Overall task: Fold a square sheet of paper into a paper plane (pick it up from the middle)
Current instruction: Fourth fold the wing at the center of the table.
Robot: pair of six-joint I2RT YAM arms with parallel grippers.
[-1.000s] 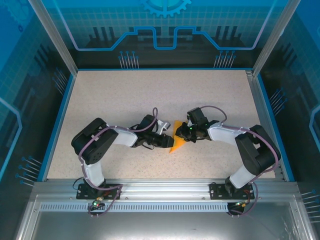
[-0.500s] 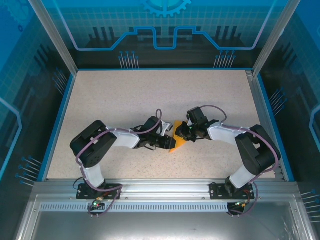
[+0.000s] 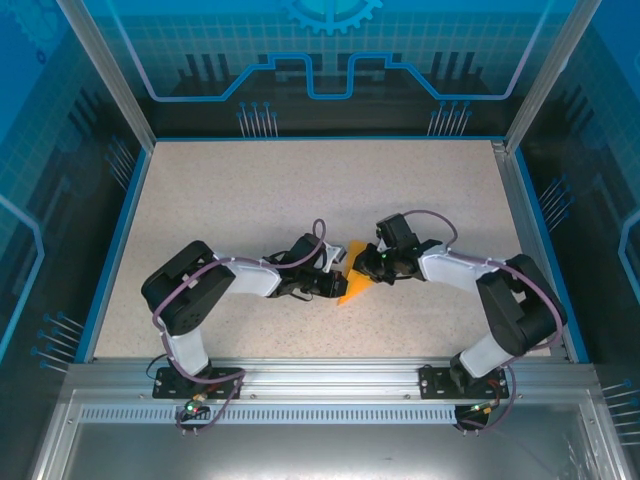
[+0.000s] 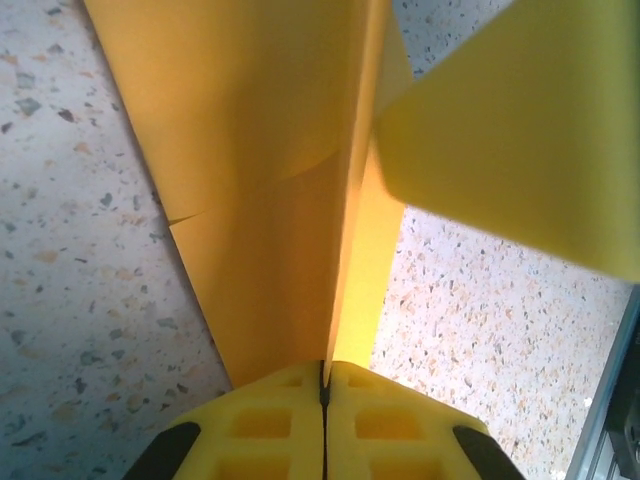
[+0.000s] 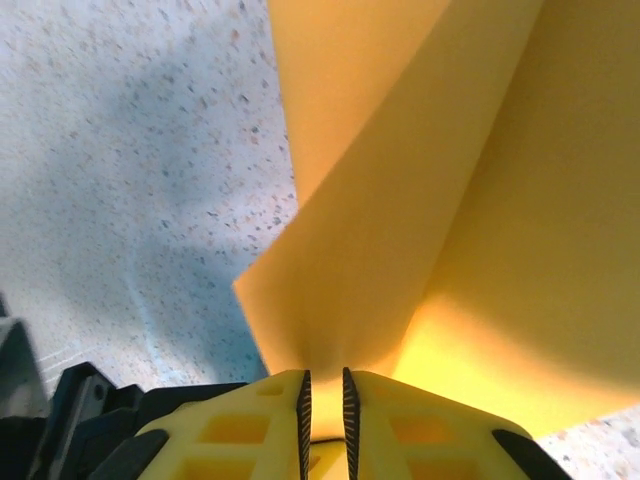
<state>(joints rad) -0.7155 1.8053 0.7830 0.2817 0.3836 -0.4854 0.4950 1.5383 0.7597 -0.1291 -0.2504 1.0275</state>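
The paper plane (image 3: 350,290) is bright orange, folded narrow with a centre crease, its sharp tip toward the near edge, held at the middle of the table (image 3: 250,190).

Bright and evenly lit from overhead in the top view, with a cool blue cast from the glowing enclosure panels (image 3: 330,60). Only short, soft shadows under the arms on the speckled table (image 3: 250,200). Sharp through the middle, with frame posts slanting outward toward the edges.

In the left wrist view, a heavily saturated close-up of the paper plane (image 4: 260,200). Warm glow along its centre crease, a large out-of-focus fingertip of the right gripper at upper right, and yellow-orange colour on the fingers (image 4: 260,425) of the left gripper (image 4: 322,380).

In the right wrist view, soft focus on the paper, brightest just above the right gripper (image 5: 323,378). Broad bluish shadow over the table at left.
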